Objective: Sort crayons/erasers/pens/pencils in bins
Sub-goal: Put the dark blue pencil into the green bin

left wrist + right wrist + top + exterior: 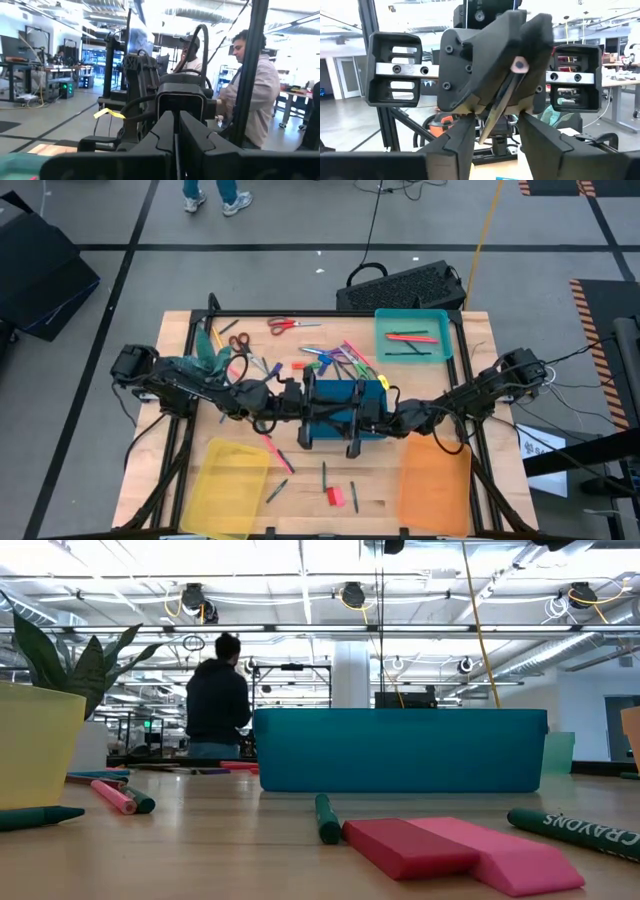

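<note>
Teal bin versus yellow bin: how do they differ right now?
The teal bin holds a few long sticks, red and dark; the yellow bin shows nothing inside. The teal bin sits at the far right corner of the table, the yellow bin at its near left edge. Both are shallow, translucent rectangular trays lying flat.

Looked like a big open robotics lab or workshop. There was a grey concrete floor with black tape lines, an exposed white ceiling with pipes and hanging cable reels, metal-framed workbenches, and people standing around in the background.
</note>
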Controlling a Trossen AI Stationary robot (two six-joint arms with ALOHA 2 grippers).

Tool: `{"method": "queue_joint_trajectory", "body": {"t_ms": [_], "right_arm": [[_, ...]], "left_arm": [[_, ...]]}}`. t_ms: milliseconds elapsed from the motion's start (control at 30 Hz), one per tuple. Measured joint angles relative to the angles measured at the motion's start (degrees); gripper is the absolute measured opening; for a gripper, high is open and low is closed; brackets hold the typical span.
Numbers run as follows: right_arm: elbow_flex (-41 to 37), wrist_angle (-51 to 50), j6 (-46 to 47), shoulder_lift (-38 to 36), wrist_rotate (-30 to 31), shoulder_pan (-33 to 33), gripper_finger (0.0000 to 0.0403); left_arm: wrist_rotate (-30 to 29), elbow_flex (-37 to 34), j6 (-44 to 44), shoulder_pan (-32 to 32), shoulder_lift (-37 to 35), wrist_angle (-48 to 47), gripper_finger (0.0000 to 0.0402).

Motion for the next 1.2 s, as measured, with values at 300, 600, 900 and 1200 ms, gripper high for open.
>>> {"method": "queue_joint_trajectory", "body": {"t_ms": [300,600,900,1200], "right_arm": [[0.1,-7.9,-5.0,-0.1,-1.5,0.0,0.0137],[-0.2,-13.4,-9.8,-0.1,-7.6,-0.4,0.0197],[-5.4,-12.9,-7.8,-0.1,-2.6,-0.5,0.0216],[-5.0,-47.5,7.6,-6.9,3.0,-1.0,0.0215]], "left_arm": [[-0.7,-0.1,-0.5,0.5,0.1,11.2,0.0012],[5.8,5.0,-5.0,2.4,1.2,11.3,0.0001],[7.0,12.4,-3.2,0.3,1.6,-4.7,0.0001],[-14.2,12.3,7.3,-6.5,-4.3,-26.3,0.0004]]}}
